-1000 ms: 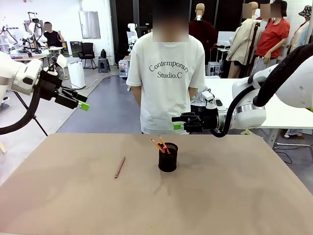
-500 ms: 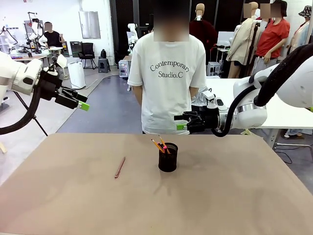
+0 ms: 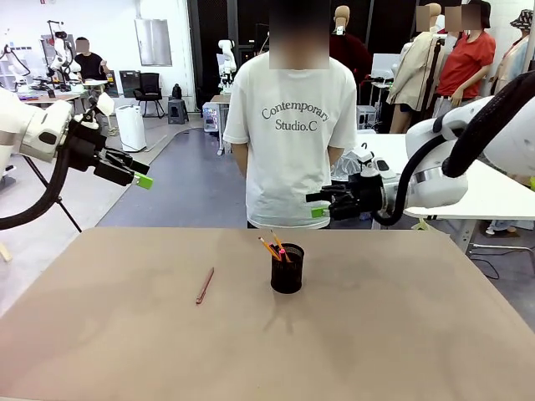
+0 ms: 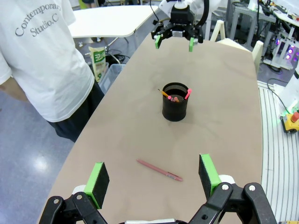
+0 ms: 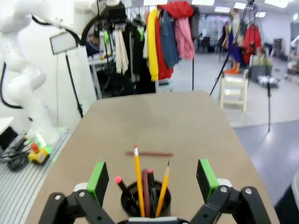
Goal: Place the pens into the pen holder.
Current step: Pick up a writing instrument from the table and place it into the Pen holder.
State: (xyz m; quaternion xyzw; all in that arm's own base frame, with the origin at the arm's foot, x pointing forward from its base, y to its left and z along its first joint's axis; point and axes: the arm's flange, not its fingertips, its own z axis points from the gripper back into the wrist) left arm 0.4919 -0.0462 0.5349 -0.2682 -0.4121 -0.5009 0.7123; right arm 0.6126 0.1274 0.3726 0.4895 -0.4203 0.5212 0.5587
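Right claw point(image 3: 318, 212) open, empty, drawn back rightward from pen holder point(image 3: 287, 269); left claw point(image 3: 142, 179) open, unmoved.

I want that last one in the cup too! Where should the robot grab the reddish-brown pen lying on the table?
Grip the reddish-brown pen at mid-shaft, coming straight down from above with the jaws across its length. It lies flat on the table, thin, with nothing beside it; the open left gripper is likely nearer.
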